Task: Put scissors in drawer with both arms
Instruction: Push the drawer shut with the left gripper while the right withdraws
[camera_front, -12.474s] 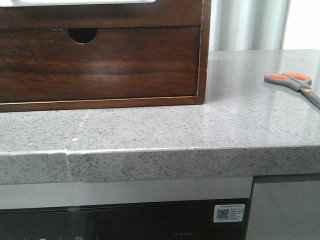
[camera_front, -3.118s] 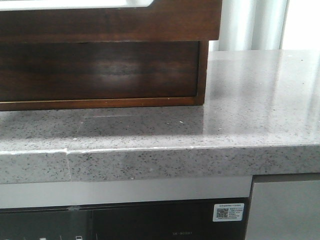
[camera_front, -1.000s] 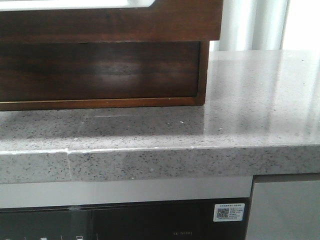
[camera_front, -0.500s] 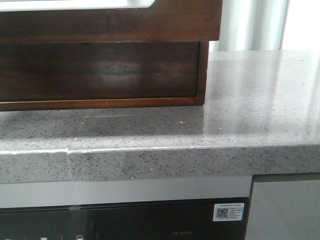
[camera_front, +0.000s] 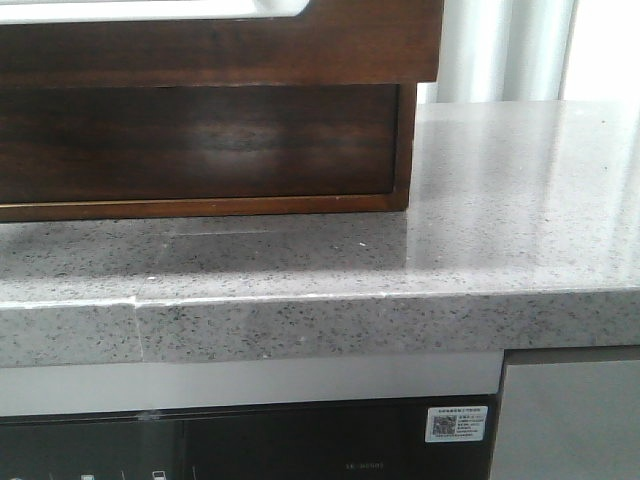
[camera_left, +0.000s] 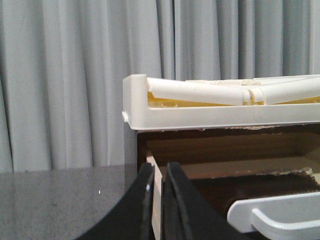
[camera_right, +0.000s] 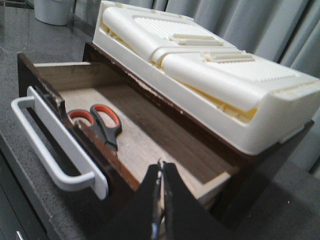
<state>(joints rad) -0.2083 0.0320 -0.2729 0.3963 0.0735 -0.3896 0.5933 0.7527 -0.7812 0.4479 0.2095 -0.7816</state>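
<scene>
Right wrist view: scissors (camera_right: 97, 122) inside open drawer (camera_right: 150, 145) (both grippers' jaws nearly together, empty).

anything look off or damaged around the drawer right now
The cabinet's top edge looks chipped and ragged above the drawer opening. Otherwise fine: the scissors lie flat inside the open drawer, behind the white handle. The cream plastic case sits squarely on top.

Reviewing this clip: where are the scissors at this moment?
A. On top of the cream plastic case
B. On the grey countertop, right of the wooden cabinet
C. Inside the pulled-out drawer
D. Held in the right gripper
C. The right wrist view shows the scissors lying on the floor of the open drawer, just behind its front panel; the right gripper holds nothing.
</scene>
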